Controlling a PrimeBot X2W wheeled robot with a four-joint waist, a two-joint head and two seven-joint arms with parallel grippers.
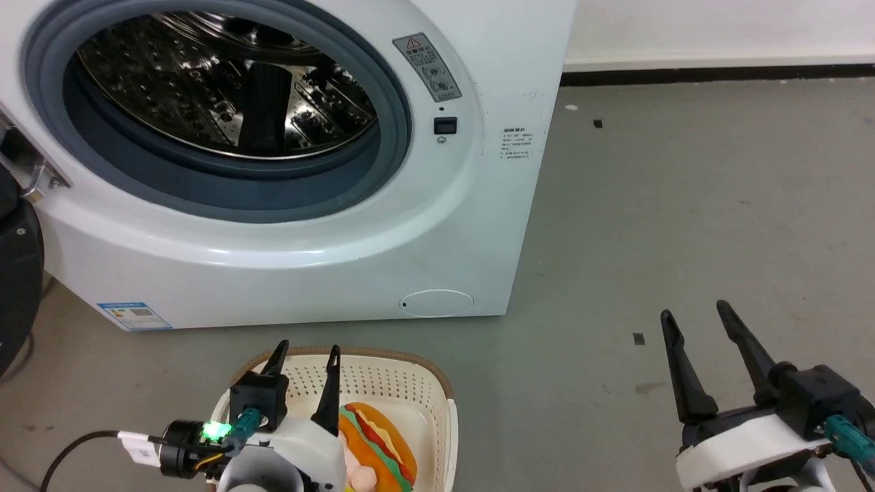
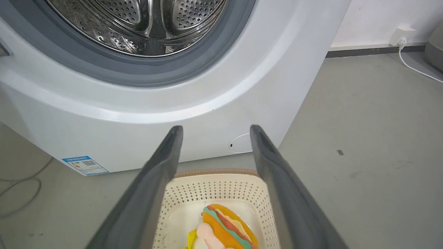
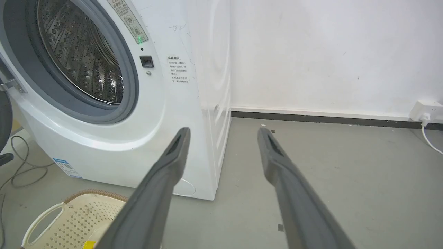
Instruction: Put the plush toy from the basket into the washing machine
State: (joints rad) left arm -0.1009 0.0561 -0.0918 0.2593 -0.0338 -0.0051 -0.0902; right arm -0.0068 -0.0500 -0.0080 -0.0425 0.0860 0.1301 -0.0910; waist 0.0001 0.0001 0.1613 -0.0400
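The hamburger-shaped plush toy (image 1: 377, 444) lies inside the cream basket (image 1: 403, 383) on the floor before the white washing machine (image 1: 328, 260). Its steel drum (image 1: 219, 89) stands exposed, the door swung away at the left. My left gripper (image 1: 305, 354) hovers open over the basket's left half, fingers pointing toward the machine, nothing between them. In the left wrist view the toy (image 2: 225, 228) sits low between the open fingers (image 2: 162, 166), inside the basket (image 2: 221, 185). My right gripper (image 1: 694, 316) is open over bare floor at the right, empty; its wrist view shows the basket's handle end (image 3: 62, 221).
The black-framed door (image 1: 17, 273) hangs at the far left edge. Cables (image 3: 20, 166) trail on the floor left of the machine. A wall socket with a white cord (image 3: 425, 114) sits at the right skirting. Grey floor (image 1: 683, 205) stretches right of the machine.
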